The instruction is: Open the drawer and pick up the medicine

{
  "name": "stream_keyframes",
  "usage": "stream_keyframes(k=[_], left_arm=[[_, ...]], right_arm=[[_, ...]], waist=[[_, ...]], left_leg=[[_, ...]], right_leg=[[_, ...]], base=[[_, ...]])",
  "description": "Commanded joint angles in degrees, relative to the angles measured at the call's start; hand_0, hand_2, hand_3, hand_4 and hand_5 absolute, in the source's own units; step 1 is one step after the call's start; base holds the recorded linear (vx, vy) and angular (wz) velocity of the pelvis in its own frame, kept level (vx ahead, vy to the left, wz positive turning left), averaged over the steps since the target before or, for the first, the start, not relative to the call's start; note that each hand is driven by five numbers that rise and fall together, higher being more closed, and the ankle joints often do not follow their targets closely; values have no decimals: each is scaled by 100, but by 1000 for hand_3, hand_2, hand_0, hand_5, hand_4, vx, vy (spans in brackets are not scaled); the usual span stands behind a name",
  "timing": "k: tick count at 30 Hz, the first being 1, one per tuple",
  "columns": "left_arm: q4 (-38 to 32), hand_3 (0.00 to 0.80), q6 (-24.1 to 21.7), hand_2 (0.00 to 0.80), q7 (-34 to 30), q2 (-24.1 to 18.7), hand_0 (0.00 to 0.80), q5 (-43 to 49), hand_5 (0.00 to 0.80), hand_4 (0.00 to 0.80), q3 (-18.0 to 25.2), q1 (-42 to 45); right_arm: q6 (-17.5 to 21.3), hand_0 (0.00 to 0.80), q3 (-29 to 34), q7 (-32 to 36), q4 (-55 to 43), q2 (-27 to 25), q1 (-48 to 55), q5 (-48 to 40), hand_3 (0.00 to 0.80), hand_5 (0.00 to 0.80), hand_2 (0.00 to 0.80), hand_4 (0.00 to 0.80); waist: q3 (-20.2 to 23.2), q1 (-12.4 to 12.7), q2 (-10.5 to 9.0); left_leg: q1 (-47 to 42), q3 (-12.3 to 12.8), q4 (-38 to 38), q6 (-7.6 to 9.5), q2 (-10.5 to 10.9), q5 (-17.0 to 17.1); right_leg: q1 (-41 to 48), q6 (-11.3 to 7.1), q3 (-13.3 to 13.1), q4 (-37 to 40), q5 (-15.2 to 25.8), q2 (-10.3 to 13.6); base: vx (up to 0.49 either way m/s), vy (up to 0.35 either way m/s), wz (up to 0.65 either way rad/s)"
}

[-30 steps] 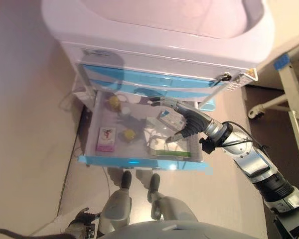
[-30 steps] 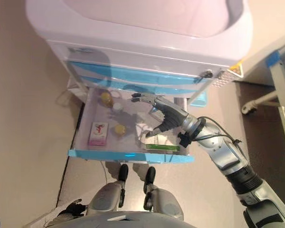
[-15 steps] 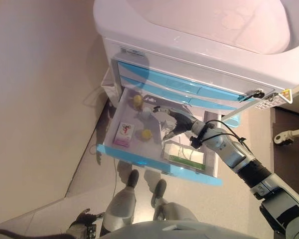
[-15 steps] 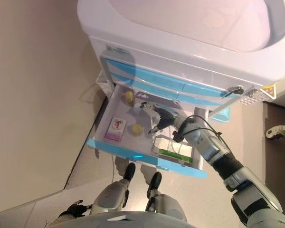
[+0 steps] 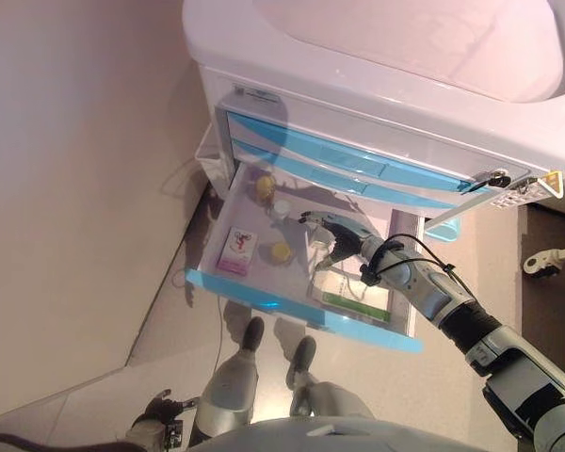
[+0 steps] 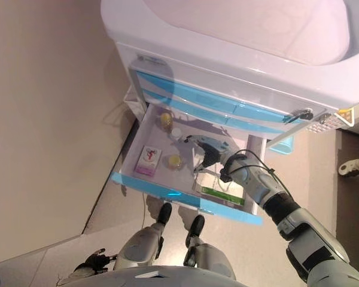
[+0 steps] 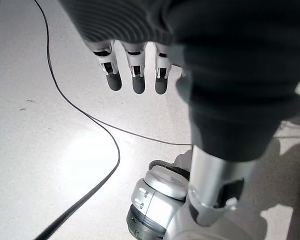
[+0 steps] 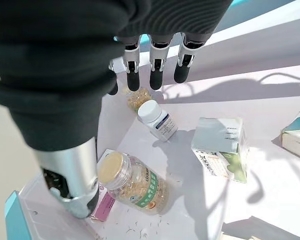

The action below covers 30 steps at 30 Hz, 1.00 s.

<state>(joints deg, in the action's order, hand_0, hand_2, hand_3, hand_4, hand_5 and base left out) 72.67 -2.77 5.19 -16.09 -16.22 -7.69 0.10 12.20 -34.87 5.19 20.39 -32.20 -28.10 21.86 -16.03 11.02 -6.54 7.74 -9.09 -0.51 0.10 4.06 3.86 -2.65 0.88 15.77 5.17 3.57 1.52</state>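
A clinic or ward, judging by the white-and-blue medical cart (image 5: pixel 377 104) at twelve o'clock, whose open drawer (image 5: pixel 264 301) holds pill bottles (image 8: pixel 132 182) and medicine boxes (image 8: pixel 220 147).

The open drawer (image 5: pixel 264 299) of the white and blue cabinet (image 5: pixel 377 113) carries the goods. A clear jar (image 8: pixel 132 184) of yellow capsules stands upright near the middle. Just beside it lies a pink box (image 5: pixel 237 251), toward the drawer's front. Past the jar lie a small white bottle (image 8: pixel 158 120) and a white and green carton (image 8: pixel 221 147); farther back, a second yellow jar (image 5: pixel 265 187).
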Motion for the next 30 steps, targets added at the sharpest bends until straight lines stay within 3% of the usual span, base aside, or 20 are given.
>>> stream_keyframes(k=[1, 14, 30], left_arm=[[135, 0, -73, 0, -20, -55, 0, 35, 0, 0, -59, -71], [208, 0, -103, 0, -44, -30, 0, 119, 0, 0, -50, -163], [153, 0, -104, 0, -44, -54, 0, 191, 0, 0, -97, -188]], right_arm=[[208, 0, -362, -251, -182, 206, -393, 94, 0, 0, 0, 0], [311, 0, -555, -260, -302, 410, -542, 125, 0, 0, 0, 0], [116, 0, -824, -193, 214, 611, -613, 502, 0, 0, 0, 0]], waist=[[31, 119, -56], [30, 151, -39], [31, 254, -21]], left_leg=[[-82, 215, 307, -37, -57, -78], [-73, 162, 358, -44, -37, -53], [-56, 105, 401, -35, -15, -33]], right_leg=[[-76, -201, 48, -748, -435, 138], [-98, -188, 52, -716, -427, 127], [-96, -206, 124, -686, -409, 151]], base=[[-8, -16, 9], [-1, -2, 1], [-2, 1, 2]])
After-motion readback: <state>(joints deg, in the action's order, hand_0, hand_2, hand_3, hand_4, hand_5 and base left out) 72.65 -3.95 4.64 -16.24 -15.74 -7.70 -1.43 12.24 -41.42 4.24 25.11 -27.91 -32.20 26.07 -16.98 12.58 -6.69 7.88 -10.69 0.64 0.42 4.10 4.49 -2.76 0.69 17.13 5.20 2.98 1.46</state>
